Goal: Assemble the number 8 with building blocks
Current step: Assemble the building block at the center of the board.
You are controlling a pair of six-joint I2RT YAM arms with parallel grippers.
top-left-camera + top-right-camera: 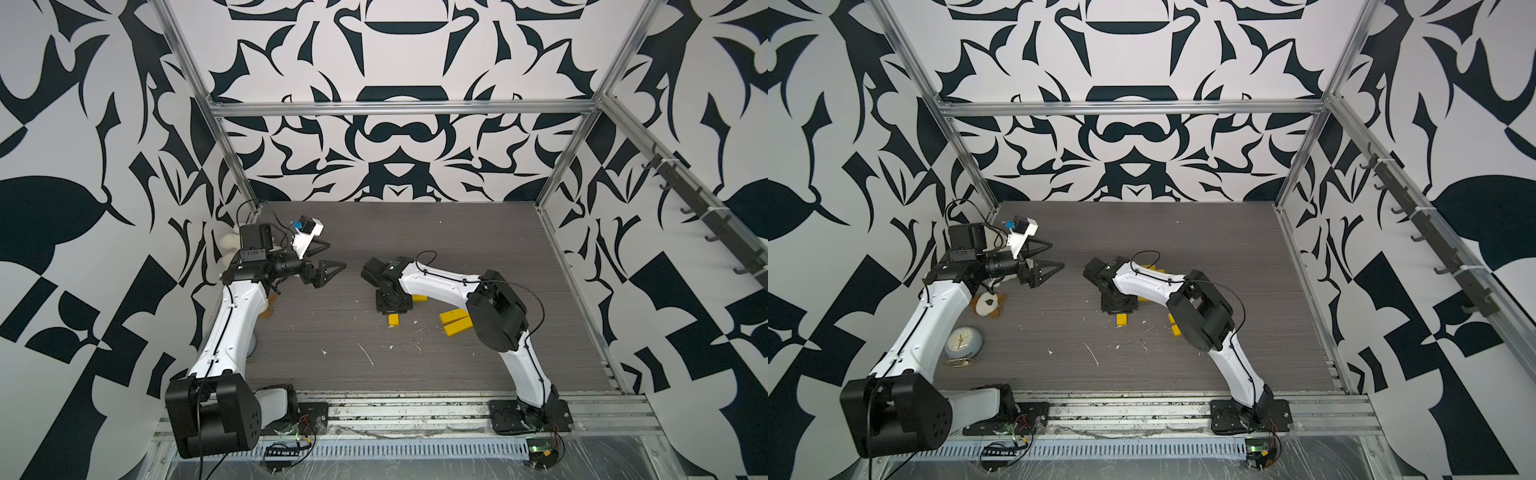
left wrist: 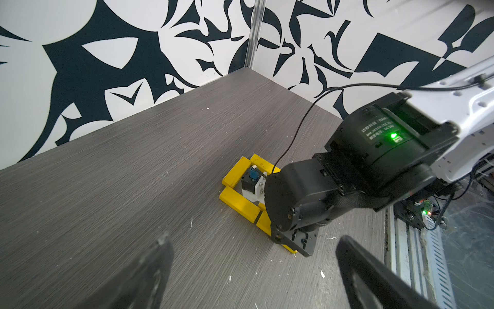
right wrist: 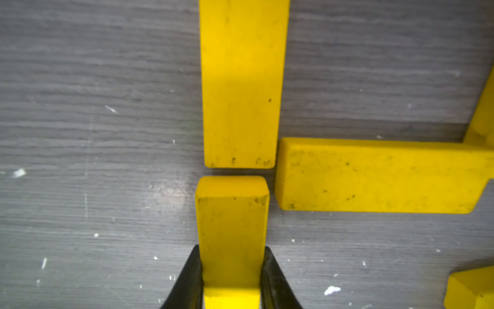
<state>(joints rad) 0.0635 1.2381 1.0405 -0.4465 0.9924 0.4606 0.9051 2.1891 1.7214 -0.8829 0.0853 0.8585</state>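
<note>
Scuffed grey tabletop (image 1: 415, 232), black-and-white patterned walls (image 1: 399, 54). Right fingers (image 3: 187, 281) clamp a yellow bar (image 3: 232, 235), lengthwise end-to-end with its neighbour (image 3: 242, 80); left fingers (image 1: 330, 270) gape empty.

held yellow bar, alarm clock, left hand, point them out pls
held yellow bar (image 3: 232, 235), right wrist view, middle of its top face
alarm clock (image 1: 961, 340), in a top view, on its dial
left hand (image 1: 1058, 252), in a top view, midway between its fingertips

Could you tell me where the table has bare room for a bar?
Bare: table's far strip by the back wall; front middle by the rail. Crowded: yellow bars around the right hand; clock and plush by the left arm.
</note>
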